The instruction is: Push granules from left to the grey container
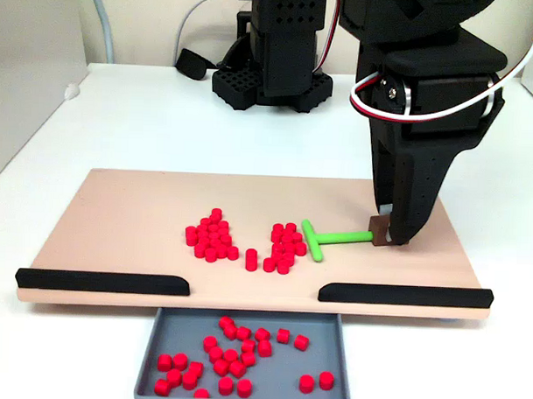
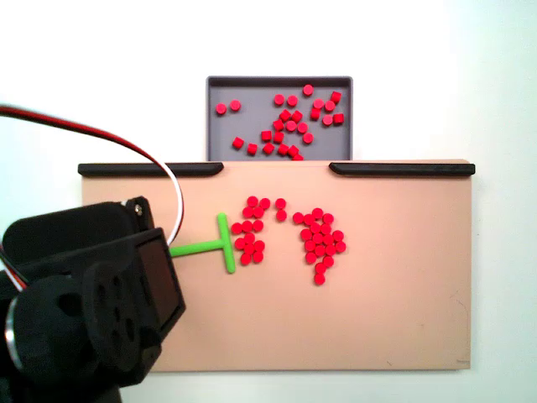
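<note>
Red granules (image 1: 214, 237) lie in two clusters on the beige board (image 1: 117, 220). The front fixed view shows the pincer (image 1: 386, 235) clenched on the green T-shaped stick (image 1: 331, 238); from above, the arm hides that grip, while the grey container (image 2: 220, 126) shows its scattered pellets.

no readable text, labels, brands, numbers or signs in either fixed view.

One green T-stick (image 1: 331, 238), one grey container (image 1: 147, 362), two black strips (image 1: 102, 282), one beige board (image 1: 117, 212), two clusters of granules (image 1: 211, 236) left of gripper (image 1: 389, 237) in a fixed view.
</note>
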`<act>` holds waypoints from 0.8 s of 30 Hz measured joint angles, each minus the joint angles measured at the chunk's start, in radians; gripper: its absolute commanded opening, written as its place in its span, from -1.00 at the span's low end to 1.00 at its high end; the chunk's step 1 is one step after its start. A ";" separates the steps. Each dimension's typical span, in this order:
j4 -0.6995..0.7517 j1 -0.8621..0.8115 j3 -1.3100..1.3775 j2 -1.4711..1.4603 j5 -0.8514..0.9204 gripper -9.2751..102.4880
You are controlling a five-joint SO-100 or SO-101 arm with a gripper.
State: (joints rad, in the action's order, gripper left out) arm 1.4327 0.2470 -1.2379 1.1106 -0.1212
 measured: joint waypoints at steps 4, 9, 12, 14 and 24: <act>0.000 -0.009 0.000 0.000 0.017 -0.84; 0.000 -0.020 0.000 0.000 0.034 -0.84; 0.000 -0.026 0.000 0.000 0.043 -0.84; 0.000 -0.028 0.000 0.000 0.049 -0.84; 0.000 -0.040 0.000 0.000 0.120 -0.84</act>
State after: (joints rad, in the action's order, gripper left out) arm 1.4327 0.2071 -1.2379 1.1106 -0.0015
